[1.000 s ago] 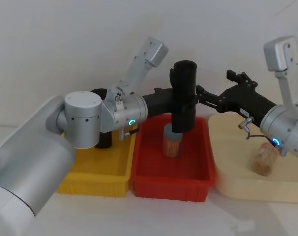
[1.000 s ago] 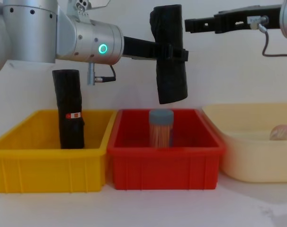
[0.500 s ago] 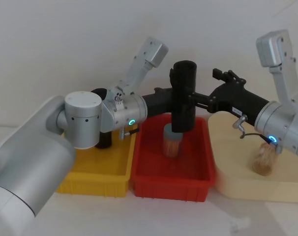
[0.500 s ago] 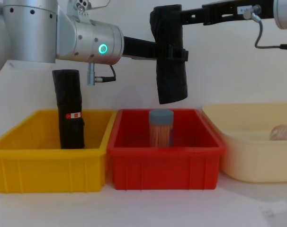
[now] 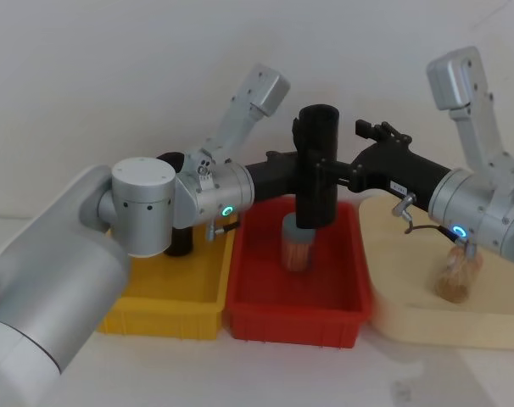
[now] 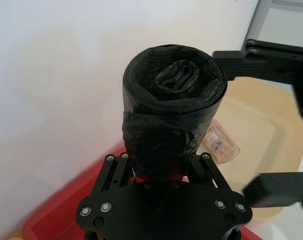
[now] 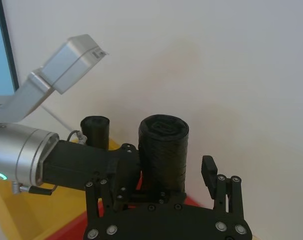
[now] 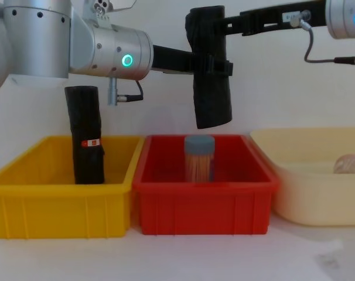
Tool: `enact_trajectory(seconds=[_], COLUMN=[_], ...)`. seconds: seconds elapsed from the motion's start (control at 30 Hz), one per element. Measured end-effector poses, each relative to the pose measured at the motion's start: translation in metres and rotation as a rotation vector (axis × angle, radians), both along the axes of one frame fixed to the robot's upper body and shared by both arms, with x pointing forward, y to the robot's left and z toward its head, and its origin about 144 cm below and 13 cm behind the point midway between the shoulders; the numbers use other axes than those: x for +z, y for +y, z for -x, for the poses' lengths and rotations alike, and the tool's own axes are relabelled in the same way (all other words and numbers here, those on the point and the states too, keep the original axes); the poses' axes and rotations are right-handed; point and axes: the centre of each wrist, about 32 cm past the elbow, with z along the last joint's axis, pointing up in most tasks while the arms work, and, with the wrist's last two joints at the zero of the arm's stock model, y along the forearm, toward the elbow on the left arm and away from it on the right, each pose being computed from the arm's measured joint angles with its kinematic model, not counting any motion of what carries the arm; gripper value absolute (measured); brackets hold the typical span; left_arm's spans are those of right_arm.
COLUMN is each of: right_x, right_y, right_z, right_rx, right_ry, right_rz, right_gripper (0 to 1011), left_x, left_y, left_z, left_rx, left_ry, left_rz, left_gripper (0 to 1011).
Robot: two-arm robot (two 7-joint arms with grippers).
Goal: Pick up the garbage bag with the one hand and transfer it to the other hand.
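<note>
Two grippers met at the garbage bag (image 5: 316, 165), upright at the head view's centre above the red bin (image 5: 295, 292); your left gripper (image 5: 315, 171) clamped its middle. In the right wrist view, your right gripper (image 7: 166, 192) straddled it, fingers wide.

No readable text; sticker (image 8: 92, 142) on black roll (image 8: 86, 136) illegible.

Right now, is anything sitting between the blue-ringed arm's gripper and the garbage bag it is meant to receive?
Nothing visible. The right gripper is open with its fingers either side of the garbage bag, above the left gripper, which is shut on the roll's middle over the red bin.
</note>
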Motion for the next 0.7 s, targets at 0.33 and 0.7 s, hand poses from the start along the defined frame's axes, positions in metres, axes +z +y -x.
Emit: enact_trajectory(seconds=[0.33,0.7], right_x=[-0.003,-0.002], right_y=[0.005,0.015], right_z=[-0.015,-0.030], right_rx=[-0.003,0.017], right_ry=[0.019,0.027], right_rz=[0.002,-0.001], right_gripper=[999,999], left_x=[0.000,0.000], left_y=[0.000,0.000], left_z=[0.000,0.000], left_rx=[0.000,0.000], left_ry=[0.000,0.000], left_rz=[0.000,0.000], left_gripper=[431,430])
